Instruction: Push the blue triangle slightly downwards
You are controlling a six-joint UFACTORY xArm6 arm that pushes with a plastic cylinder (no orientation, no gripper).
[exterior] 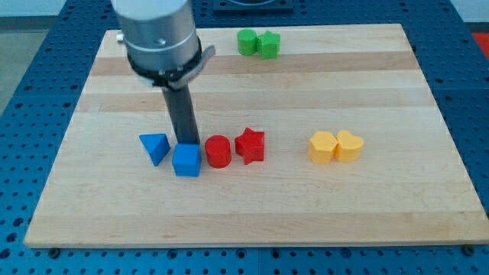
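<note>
Nearest the view's bottom lies a broad bare strip of the pale wooden surface (252,218), so the small blue plastic triangle (155,147) has plenty of open board below it and stands well clear of the bottom edge. It sits in the lower left part of the surface, and it serves here as the landmark.

Just to the triangle's right and a little lower is the blue plastic cube (186,160), close beside it but seemingly not touching. My tip (186,143), the lower end of the dark rod that serves as end effector, stands right behind the cube's top edge, up and to the right of the triangle and apart from it. It has no jaws and grips nothing; it can only push.

To do the step well, I judge the tip must swing round to the triangle's upper side, centred on it, then press down the view a short way only. Going off-centre would likely spin the triangle or nudge the cube.

Further right of the triangle stand the red plastic cylinder (218,151) and red plastic star (250,145), then two yellow plastic blocks (336,147), well apart. Far above and right of it, near the top edge, sit two green plastic blocks (257,43).
</note>
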